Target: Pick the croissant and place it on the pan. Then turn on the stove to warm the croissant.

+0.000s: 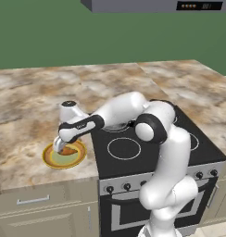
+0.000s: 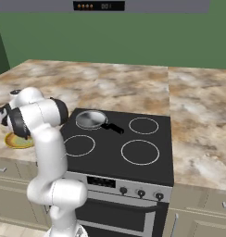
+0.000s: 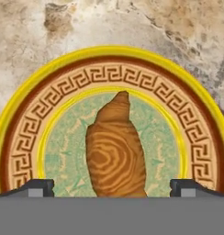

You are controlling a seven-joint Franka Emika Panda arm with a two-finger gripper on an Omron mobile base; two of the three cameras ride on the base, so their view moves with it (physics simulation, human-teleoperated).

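Croissant [image 3: 116, 151] lies on the plate [image 3: 22, 133] between the spread, empty gripper [image 3: 112, 187] tips, its long axis crossing their closing line.

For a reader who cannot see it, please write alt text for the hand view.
A brown croissant lies in the green centre of a yellow-rimmed plate on a marbled counter. The open gripper hangs above it, one of its fingers on each side.
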